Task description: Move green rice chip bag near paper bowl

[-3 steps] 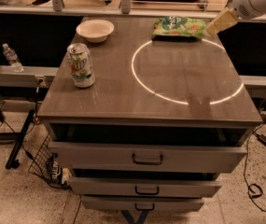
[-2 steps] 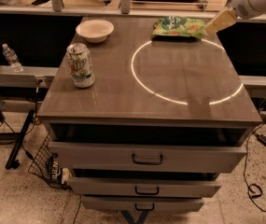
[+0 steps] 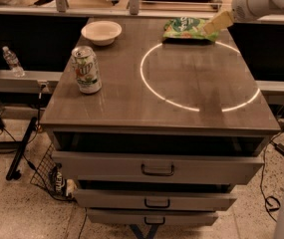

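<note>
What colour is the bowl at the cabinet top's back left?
The paper bowl is plain off-white in the camera view; the gripper is at the green rice chip bag.

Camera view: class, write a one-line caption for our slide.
Robot hand at the right end of the green chip bag; paper bowl at the far-left corner, soda can in front of it.

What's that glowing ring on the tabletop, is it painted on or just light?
Camera view: the ring looks like glare from a round lamp on the glossy tabletop, not paint, I'd guess; the light overall is dim and warm; the drawer gaps lie in deep shadow; the pale end effector, at the green rice chip bag's right edge, is brightly lit.
</note>
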Controlling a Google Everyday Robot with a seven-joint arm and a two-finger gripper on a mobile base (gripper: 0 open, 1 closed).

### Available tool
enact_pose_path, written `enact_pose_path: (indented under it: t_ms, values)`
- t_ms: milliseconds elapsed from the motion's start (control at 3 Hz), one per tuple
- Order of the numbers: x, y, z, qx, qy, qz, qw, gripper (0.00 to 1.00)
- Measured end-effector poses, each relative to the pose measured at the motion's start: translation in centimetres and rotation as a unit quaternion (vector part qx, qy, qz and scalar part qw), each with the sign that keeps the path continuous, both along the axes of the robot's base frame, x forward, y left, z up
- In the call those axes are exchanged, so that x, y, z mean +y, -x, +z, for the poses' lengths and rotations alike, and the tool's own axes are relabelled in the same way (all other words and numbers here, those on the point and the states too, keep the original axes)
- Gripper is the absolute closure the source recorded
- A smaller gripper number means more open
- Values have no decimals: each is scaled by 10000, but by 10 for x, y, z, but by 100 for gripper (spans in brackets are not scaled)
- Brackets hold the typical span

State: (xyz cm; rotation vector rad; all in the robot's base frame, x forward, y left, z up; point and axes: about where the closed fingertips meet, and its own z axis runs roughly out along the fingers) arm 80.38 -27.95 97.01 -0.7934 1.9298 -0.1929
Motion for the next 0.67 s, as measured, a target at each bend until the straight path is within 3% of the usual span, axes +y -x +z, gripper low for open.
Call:
enact_pose_path:
  t_ms: [333, 667]
  values:
    - [4, -51, -32, 131, -729, -157, 9971, 0]
    - [4, -76, -53, 194, -1031, -270, 9941, 0]
